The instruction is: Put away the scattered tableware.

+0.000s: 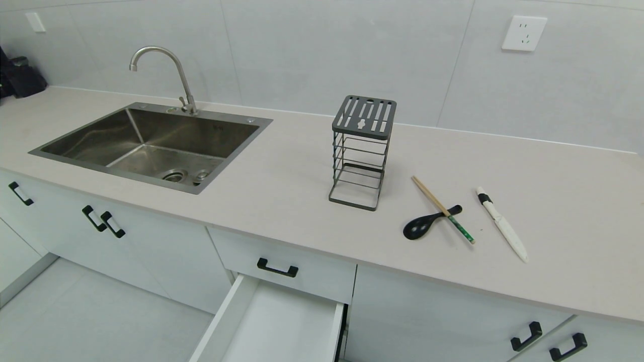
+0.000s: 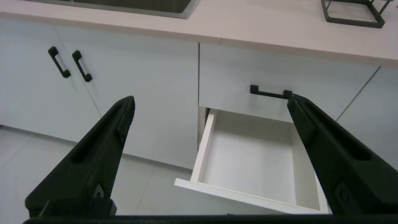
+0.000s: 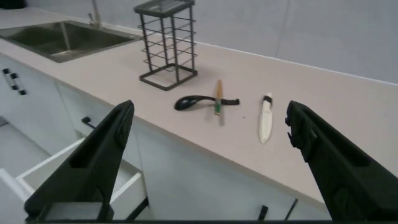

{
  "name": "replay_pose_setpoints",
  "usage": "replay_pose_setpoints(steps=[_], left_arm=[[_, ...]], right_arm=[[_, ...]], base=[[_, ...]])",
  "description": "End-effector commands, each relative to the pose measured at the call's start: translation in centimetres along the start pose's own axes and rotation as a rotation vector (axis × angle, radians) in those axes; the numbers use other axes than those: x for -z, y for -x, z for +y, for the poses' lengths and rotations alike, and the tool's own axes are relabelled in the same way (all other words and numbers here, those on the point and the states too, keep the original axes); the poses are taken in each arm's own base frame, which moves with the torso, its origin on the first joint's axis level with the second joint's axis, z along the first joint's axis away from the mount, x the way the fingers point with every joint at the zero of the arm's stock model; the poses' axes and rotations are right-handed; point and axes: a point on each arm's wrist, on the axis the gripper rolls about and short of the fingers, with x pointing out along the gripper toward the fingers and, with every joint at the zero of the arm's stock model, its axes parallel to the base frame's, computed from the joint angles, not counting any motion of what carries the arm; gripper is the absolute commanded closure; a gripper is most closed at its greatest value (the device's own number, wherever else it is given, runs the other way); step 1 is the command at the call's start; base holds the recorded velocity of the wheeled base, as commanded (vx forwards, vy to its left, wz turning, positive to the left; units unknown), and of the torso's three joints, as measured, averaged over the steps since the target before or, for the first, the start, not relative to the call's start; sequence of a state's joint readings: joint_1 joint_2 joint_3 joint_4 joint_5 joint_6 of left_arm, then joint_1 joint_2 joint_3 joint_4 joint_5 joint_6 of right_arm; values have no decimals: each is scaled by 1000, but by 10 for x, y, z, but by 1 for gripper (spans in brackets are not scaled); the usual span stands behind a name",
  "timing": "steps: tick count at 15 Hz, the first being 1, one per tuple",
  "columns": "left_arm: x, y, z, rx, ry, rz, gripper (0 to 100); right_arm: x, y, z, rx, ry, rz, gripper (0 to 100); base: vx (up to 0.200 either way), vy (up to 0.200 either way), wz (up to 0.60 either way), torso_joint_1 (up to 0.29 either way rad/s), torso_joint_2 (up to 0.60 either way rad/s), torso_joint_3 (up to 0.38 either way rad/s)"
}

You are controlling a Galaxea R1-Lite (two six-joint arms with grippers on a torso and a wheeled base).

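Open drawer, upright wire rack

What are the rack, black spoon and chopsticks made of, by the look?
Rack: likely metal wire, matte dark grey coating; thin straight rods.
Spoon: probably plastic or melamine; black, slight sheen.
Chopsticks: look like wood or bamboo; matte tan, green patterned ends.

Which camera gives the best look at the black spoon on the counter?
The head view: the black spoon is seen from above, bowl and handle clear, chopsticks crossing its handle. The right wrist view shows it from a low side angle. The left wrist view faces the open drawer.
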State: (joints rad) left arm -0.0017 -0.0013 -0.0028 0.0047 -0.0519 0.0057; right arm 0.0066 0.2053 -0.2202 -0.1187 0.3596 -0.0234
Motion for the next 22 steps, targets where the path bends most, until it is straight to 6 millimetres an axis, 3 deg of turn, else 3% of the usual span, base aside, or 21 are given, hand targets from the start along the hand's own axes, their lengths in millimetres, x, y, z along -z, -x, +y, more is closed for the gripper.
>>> replay_pose_setpoints(steps=[1,4,9,15,22], left_arm=[[0,0,0,0,0,1,0],[0,0,0,0,0,1,0],[0,0,0,0,0,1,0],[0,0,0,0,0,1,0],[0,0,0,0,0,1,0]], right_arm=[[-27,-41,-15,-57,-43,151,0],[-17,-75,-22,-140,-85,314,0],[-3,-130,-33,-169,-112,413,0],[29,-164,-40,-164,-166,599,0],[57,-195,-47,-140,-129,635,0]], base=[[0,0,0,0,0,0],[0,0,0,0,0,0],[0,0,0,0,0,0],[0,0,0,0,0,0],[0,0,0,0,0,0]])
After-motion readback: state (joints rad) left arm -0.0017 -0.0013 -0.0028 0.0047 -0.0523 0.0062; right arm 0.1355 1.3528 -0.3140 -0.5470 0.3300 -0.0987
